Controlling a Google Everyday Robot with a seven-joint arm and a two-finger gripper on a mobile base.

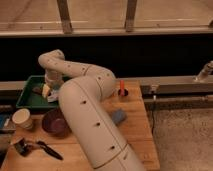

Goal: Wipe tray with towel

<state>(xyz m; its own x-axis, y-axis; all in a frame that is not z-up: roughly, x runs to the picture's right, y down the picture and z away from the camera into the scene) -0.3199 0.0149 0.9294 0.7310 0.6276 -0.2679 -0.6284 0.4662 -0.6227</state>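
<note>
OK, your tool (48, 89) sits down in the tray (27, 98), bench (136, 125) 10 o'clock, jaws wide, released; towel (54, 96) just beside it, tray's 3 o'clock side.

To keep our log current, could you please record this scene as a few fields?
tray: green, at the table's back left
towel: pale, lying in the tray's right part
gripper: low over the tray, just left of the towel, open
bowl: maroon, in front of the tray
sponge: blue, right of the arm
</note>
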